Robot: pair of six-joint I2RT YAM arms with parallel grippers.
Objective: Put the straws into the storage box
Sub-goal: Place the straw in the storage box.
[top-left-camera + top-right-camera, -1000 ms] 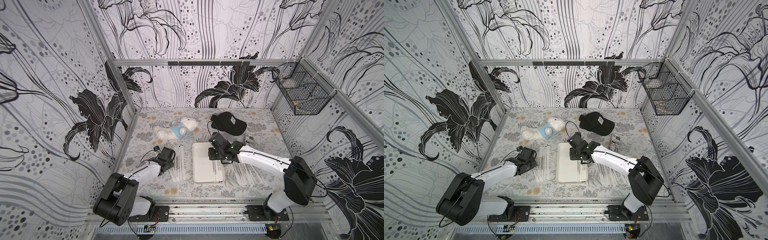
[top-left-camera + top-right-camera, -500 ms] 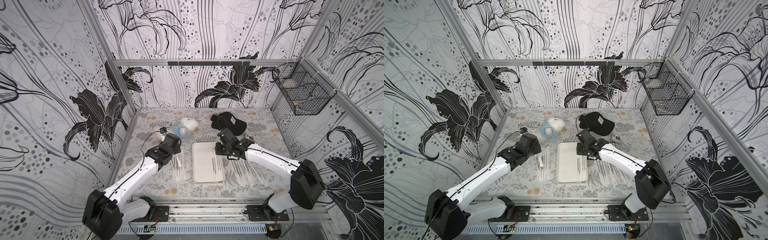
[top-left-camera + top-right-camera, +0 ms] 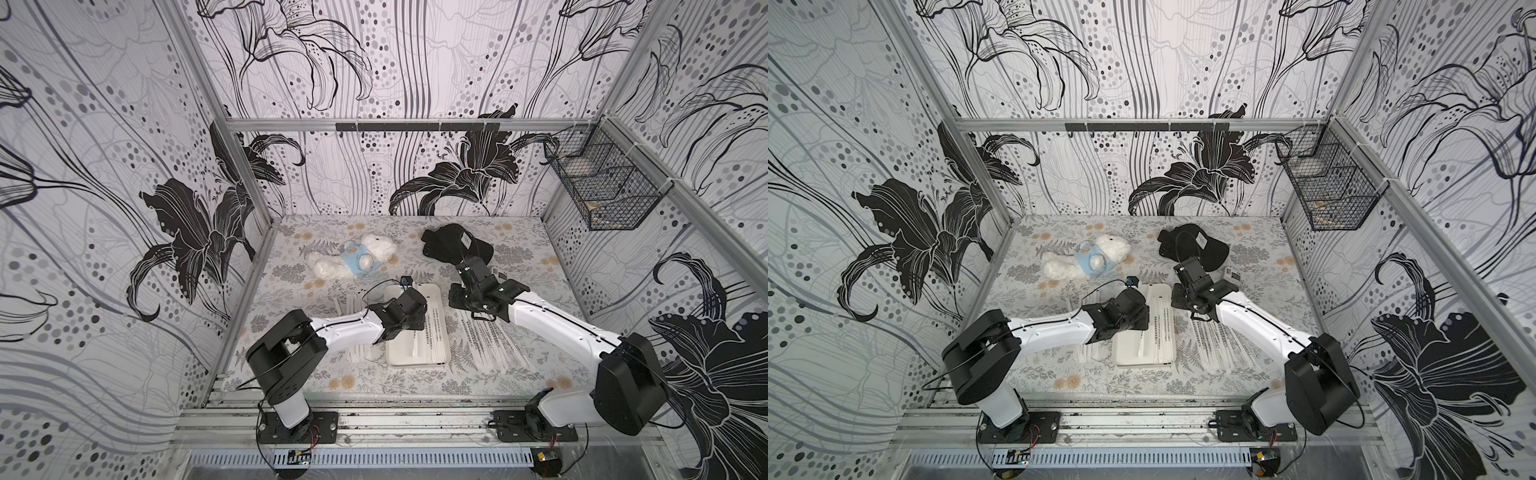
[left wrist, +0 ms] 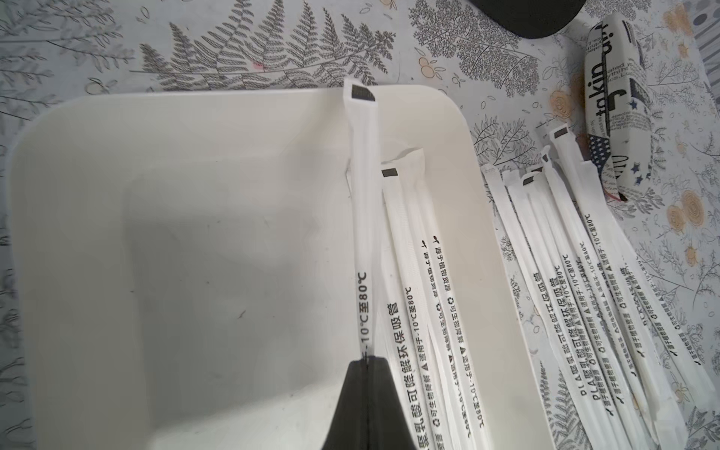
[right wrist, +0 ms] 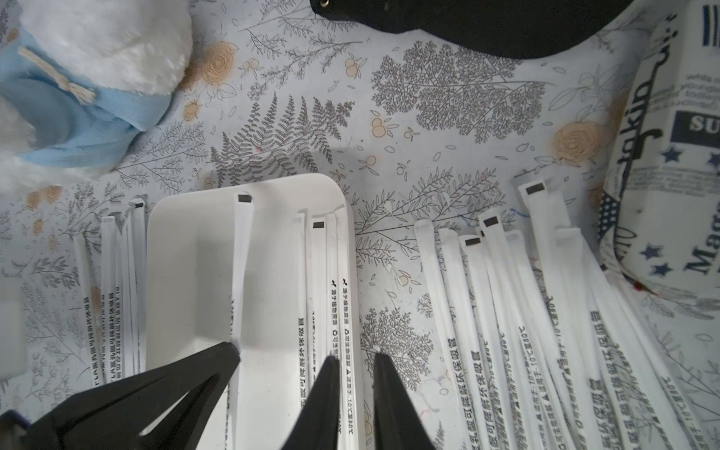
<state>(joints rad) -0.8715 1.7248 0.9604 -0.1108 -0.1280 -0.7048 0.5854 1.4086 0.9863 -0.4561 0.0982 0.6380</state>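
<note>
Inside the storage box (image 4: pixel 195 272), the nine o'clock half lies bare, though the left gripper (image 4: pixel 368 360) hangs over the middle pinching one straw (image 4: pixel 364 214). Loose straws (image 3: pixel 486 345) crowd the table (image 3: pixel 519 249) at three and nine; plush toy (image 3: pixel 353 259) at eleven, black cap (image 3: pixel 449 245) at one.

White arm links (image 3: pixel 345 328), black joints (image 3: pixel 286 353)

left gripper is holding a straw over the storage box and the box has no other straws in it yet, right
Only the last part is wrong. The left gripper does hold a straw over the storage box, but the left wrist view shows several other straws already lying along one side of it.
</note>
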